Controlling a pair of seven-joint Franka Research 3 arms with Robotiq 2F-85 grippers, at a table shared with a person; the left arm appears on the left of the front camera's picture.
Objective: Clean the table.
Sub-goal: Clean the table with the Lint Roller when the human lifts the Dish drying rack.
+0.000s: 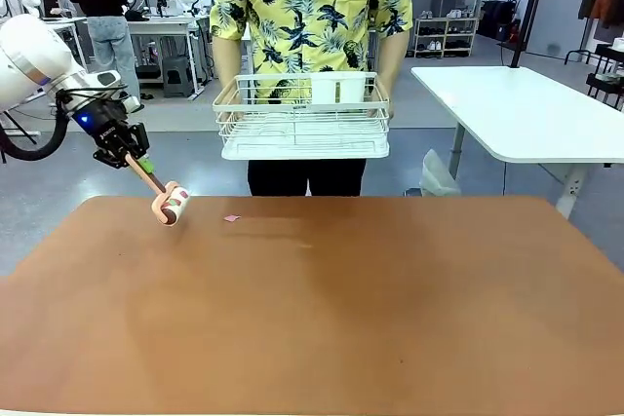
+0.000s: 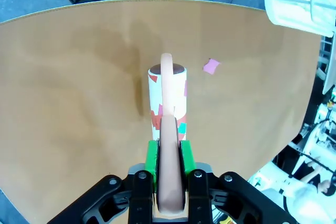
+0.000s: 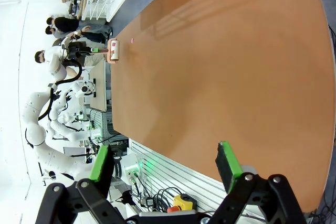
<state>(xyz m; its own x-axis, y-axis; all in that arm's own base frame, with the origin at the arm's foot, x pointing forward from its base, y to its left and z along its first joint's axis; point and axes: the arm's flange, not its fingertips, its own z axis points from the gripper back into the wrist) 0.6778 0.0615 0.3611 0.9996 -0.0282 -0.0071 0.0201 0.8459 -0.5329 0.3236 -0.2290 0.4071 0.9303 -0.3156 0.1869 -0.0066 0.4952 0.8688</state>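
The table (image 1: 322, 309) has a reddish-brown top that spans the front view. My left gripper (image 1: 136, 165) is shut on the peach handle of a lint roller (image 1: 172, 205), whose white roll carries stuck coloured scraps and hangs over the table's far left corner. In the left wrist view the green pads (image 2: 151, 158) clamp the handle, and the lint roller (image 2: 168, 95) points at the table (image 2: 79, 103). A small pink scrap (image 1: 232, 218) lies just right of the roll, also seen as the pink scrap (image 2: 211, 66). My right gripper (image 3: 165, 163) is open above the table's near edge (image 3: 220, 77).
A person stands at the far side holding a white wire basket (image 1: 302, 119) with two white cups in it, above the table's far edge. A white-topped table (image 1: 526, 109) stands at the back right.
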